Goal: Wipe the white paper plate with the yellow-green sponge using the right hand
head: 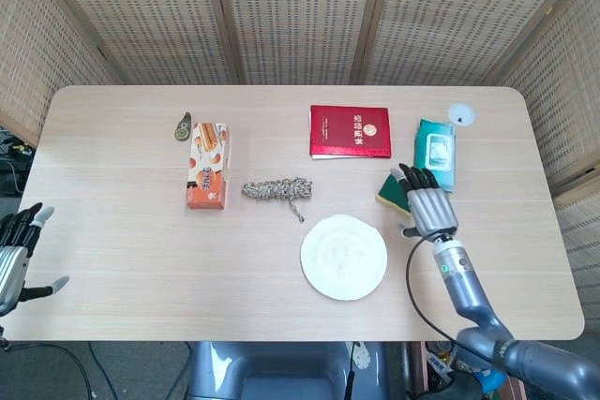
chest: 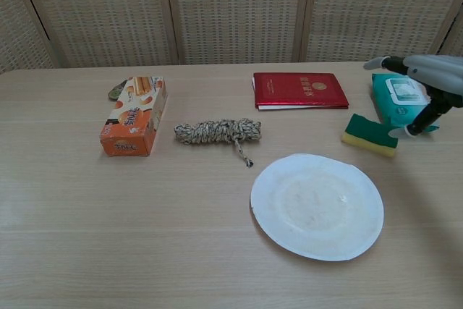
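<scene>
The white paper plate [head: 344,257] [chest: 317,205] lies flat at the table's near middle with nothing on it. The yellow-green sponge [head: 388,190] [chest: 370,134] lies green side up on the table, beyond the plate's right edge. My right hand [head: 427,204] [chest: 427,81] hovers just right of the sponge with its fingers spread and holds nothing; one fingertip [chest: 398,133] hangs by the sponge's right end. In the head view the hand covers part of the sponge. My left hand [head: 14,252] stays open over the table's left edge, seen only in the head view.
A teal wet-wipes pack [head: 435,155] [chest: 398,99] lies under and behind my right hand. A red booklet [head: 350,131] [chest: 299,90], a coiled rope [head: 277,189] [chest: 217,132] and an orange snack box [head: 206,166] [chest: 134,116] lie further left. A white lid [head: 460,115] sits at the far right.
</scene>
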Available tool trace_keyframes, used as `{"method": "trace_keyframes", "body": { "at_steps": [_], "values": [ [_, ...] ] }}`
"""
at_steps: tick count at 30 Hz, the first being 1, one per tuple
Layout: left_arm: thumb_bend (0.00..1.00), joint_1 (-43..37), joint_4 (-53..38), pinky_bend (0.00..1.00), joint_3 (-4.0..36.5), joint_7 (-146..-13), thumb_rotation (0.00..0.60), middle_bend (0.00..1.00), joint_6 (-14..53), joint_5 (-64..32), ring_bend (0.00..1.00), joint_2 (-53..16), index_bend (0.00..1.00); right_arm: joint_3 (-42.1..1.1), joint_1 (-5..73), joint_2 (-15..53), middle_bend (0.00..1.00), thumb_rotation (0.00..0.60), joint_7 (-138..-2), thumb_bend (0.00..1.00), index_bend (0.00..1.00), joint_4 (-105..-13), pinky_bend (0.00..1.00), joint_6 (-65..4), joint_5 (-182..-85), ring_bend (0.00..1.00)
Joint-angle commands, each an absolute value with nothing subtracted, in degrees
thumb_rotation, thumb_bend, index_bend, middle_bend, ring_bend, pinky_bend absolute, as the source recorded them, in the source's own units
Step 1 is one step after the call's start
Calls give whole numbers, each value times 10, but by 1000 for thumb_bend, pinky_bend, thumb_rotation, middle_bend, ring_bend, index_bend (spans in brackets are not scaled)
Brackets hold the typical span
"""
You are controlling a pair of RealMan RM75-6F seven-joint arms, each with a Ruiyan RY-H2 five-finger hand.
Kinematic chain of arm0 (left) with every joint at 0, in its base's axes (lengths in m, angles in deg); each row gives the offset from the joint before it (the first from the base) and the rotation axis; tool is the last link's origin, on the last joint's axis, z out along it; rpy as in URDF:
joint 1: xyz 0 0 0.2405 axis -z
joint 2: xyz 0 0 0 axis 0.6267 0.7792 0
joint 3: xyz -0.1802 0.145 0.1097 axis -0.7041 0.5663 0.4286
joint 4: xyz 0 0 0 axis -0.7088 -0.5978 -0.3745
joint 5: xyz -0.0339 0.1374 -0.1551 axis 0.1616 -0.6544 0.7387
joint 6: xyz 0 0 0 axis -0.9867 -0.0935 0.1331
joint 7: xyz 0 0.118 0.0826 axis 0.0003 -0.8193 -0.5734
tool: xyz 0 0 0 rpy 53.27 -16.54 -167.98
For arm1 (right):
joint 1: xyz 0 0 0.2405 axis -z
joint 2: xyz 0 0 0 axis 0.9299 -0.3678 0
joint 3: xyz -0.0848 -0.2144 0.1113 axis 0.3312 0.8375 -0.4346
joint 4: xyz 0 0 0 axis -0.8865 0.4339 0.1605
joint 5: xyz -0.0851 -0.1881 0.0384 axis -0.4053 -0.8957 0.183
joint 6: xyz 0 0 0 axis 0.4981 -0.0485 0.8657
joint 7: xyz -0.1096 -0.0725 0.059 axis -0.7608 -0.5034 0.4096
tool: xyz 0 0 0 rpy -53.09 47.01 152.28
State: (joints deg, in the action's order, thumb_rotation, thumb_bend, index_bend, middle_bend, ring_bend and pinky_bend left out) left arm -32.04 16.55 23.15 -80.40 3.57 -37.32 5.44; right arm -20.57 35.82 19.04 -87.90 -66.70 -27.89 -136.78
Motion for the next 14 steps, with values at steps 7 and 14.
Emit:
{"method": "trace_keyframes", "body": {
  "at_steps": [7, 14],
  "values": [
    [0, -330, 167, 0, 236, -797, 600, 0, 17, -389, 0, 57, 0, -109, 483, 105, 0, 600, -753, 0, 0, -702, 0, -443, -1539, 0],
    [0, -338, 163, 0, 234, -805, 600, 0, -4, -396, 0, 52, 0, -76, 550, 92, 0, 600, -766, 0, 0, -720, 0, -522, -1573, 0]
  ]
}}
